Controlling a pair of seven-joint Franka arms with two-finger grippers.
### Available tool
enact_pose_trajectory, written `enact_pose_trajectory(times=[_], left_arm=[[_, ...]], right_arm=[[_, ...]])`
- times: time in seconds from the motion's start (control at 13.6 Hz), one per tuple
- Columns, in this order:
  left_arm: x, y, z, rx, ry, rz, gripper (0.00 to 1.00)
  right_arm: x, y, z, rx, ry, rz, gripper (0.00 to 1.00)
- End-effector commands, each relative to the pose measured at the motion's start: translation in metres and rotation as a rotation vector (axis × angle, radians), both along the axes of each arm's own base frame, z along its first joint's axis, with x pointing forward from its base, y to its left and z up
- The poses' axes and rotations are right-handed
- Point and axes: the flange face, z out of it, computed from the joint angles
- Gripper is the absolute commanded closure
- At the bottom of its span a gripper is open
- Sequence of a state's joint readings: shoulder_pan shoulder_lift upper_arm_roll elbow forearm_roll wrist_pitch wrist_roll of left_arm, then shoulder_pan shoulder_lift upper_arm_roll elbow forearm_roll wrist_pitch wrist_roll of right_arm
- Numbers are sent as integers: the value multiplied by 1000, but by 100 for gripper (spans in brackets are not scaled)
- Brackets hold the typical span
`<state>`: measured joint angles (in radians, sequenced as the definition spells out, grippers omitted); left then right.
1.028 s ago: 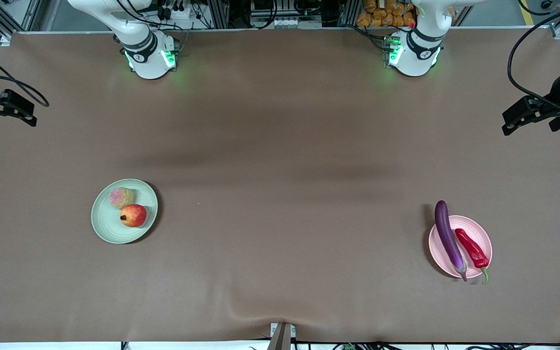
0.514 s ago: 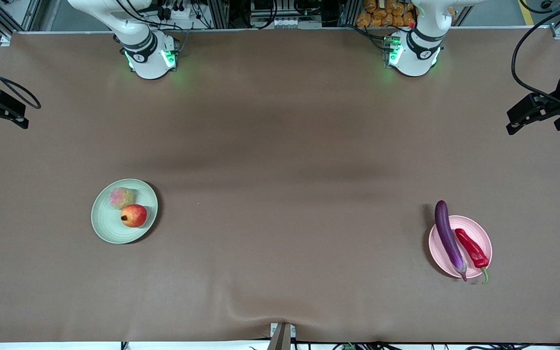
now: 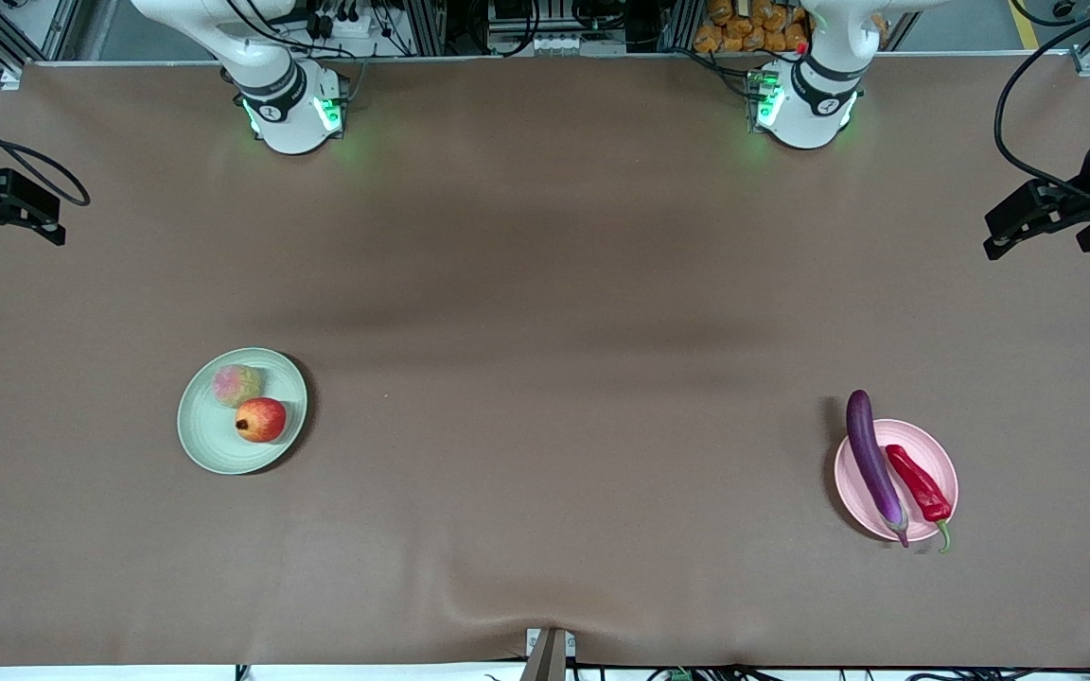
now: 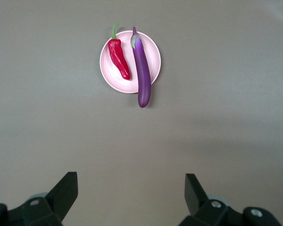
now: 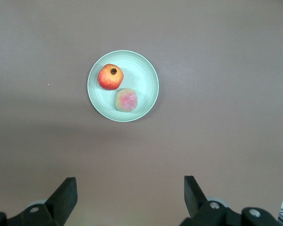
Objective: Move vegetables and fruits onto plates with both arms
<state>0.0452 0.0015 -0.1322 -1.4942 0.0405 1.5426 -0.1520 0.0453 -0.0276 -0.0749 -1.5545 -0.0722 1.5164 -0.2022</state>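
eggplant [image 3: 872, 463] on pink plate [image 3: 944, 470], well apart from left gripper [image 4: 131, 188] open jaws

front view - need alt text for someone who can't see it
Seen from above on a brown table, a pale green plate holds a red-yellow pomegranate and a fuzzy peach, and a pale pink plate holds a purple eggplant and a red chili pepper. The left gripper and right gripper hang open and empty over the table's ends.
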Motion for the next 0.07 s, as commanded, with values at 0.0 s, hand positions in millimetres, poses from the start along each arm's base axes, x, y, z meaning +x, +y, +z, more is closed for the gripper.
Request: enact_pose_trajectory(times=[0.0], left_arm=[[-3,-1,7,-34,16,-7,0]], right_arm=[[2,2,5,13,2,17,0]])
